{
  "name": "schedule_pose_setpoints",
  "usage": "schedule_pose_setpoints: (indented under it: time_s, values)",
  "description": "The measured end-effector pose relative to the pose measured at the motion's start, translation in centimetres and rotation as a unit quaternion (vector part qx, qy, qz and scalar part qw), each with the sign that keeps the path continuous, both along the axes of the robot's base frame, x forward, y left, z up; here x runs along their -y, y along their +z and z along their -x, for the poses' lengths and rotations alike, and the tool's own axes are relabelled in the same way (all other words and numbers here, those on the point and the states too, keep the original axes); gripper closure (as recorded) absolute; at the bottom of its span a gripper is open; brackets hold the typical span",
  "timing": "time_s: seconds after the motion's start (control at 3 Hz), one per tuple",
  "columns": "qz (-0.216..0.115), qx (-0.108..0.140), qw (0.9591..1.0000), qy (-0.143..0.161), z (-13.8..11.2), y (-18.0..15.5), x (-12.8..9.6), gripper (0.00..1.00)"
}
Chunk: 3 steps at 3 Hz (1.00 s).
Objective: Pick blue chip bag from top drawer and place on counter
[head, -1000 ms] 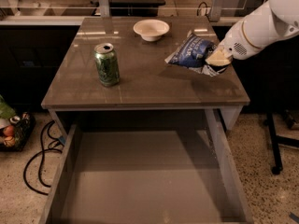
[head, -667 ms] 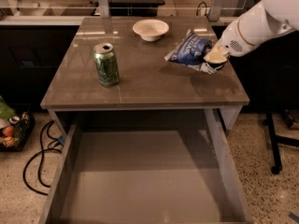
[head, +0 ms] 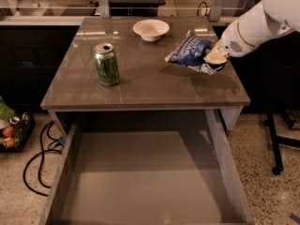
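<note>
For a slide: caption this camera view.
Claw at crumpled dark-blue foil chip bag on glossy grey-brown counter; grey drawer open below.

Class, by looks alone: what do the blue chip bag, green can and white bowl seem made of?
The blue chip bag, gripper at its right end: crinkled, glossy, probably foil or plastic film. The green can: shiny rim, likely metal. The white bowl: smooth, plain; ceramic or plastic, unclear.

The white arm (head: 262, 18) is extended downward and leftward from the upper right corner. The gripper (head: 216, 56) is positioned at its lower end, set against the right end of the blue chip bag (head: 190, 50).
</note>
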State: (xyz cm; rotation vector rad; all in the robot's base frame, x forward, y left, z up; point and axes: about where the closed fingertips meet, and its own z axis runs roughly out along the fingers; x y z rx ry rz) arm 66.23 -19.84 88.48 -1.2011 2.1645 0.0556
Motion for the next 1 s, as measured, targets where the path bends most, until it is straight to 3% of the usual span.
schedule_pose_setpoints:
  time_s: [0.67, 1.0]
  values:
    - [0.0, -0.003, 1.0, 0.003, -0.06, -0.37, -0.3, 0.15]
    - [0.0, -0.004, 1.0, 0.004, -0.09, -0.55, -0.45, 0.0]
